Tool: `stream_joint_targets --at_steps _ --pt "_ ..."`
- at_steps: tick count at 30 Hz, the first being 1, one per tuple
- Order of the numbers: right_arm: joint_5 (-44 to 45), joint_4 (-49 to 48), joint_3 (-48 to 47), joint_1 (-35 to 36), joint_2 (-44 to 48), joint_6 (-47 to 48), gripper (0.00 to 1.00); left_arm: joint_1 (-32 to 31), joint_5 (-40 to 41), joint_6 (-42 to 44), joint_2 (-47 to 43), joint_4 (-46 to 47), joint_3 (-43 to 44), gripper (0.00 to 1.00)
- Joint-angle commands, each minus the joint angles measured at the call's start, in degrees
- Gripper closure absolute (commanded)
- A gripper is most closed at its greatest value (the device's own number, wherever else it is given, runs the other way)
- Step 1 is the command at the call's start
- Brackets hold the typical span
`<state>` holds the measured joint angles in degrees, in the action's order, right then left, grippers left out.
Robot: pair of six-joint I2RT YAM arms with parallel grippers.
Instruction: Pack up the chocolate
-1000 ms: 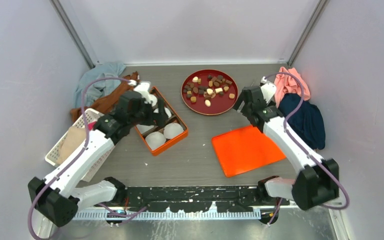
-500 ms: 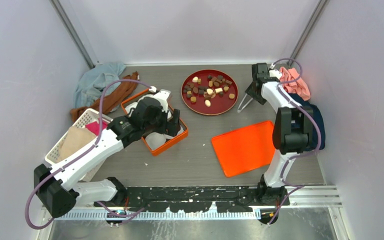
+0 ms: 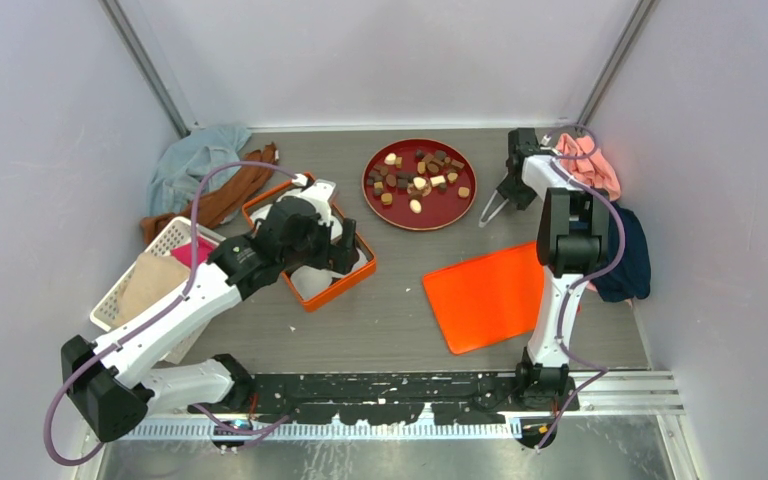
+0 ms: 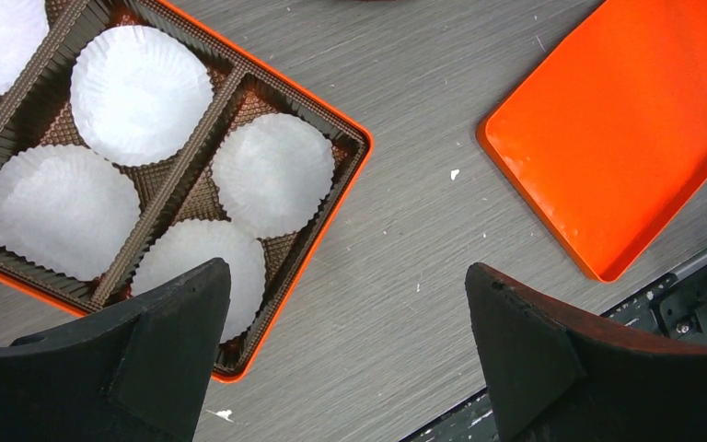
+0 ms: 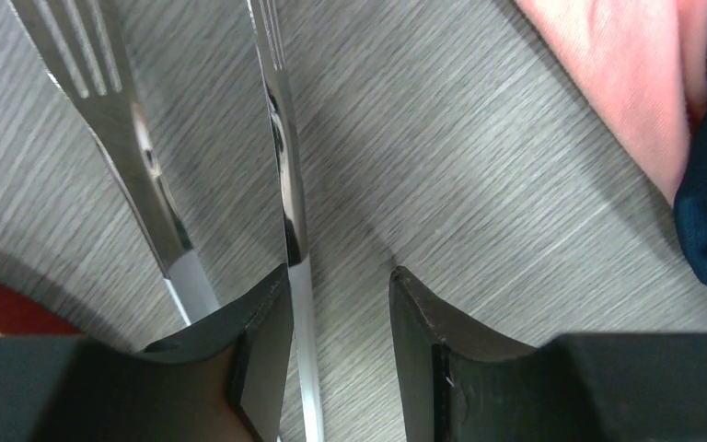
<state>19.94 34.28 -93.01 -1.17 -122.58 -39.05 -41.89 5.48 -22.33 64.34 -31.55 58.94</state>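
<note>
The chocolate (image 3: 418,182) lies as many small brown and cream pieces on a round red plate (image 3: 400,220) at the back middle. Metal tongs (image 3: 490,205) lie on the table right of the plate. My right gripper (image 3: 513,190) is down over their handle end. In the right wrist view its jaws (image 5: 339,272) stand narrowed but apart: one tong arm (image 5: 283,138) runs between them against the left finger, the other arm (image 5: 115,120) lies outside. My left gripper (image 4: 345,272) hangs wide open and empty above the near corner of the orange box (image 4: 318,249).
The box holds white paper cups (image 4: 141,92) in brown compartments. An orange lid (image 3: 480,300) lies at front right. Pink cloth (image 3: 590,165) and dark blue cloth (image 3: 625,260) sit by the right wall. Blue cloth (image 3: 195,165) and a white basket (image 3: 135,290) are on the left.
My right arm has come down to the tongs, and its jaws have narrowed around one tong arm. My left gripper has shifted right over the box.
</note>
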Motion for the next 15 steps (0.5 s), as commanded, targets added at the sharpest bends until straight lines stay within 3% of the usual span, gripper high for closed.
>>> stream_joint_targets --at_steps 1,6,15 --pt "-0.74 0.30 -2.57 -0.85 0.26 1.06 0.59 -0.04 0.83 -0.61 -1.62 0.77 0.02 0.00" --pt "-0.22 -0.41 0.35 -0.85 4.12 1.17 0.96 -0.04 1.12 -0.76 -2.19 0.42 -0.21 0.00" --pt "-0.81 3.45 1.87 -0.05 16.44 0.99 0.99 -0.03 0.54 -0.72 -1.47 0.67 0.94 0.00"
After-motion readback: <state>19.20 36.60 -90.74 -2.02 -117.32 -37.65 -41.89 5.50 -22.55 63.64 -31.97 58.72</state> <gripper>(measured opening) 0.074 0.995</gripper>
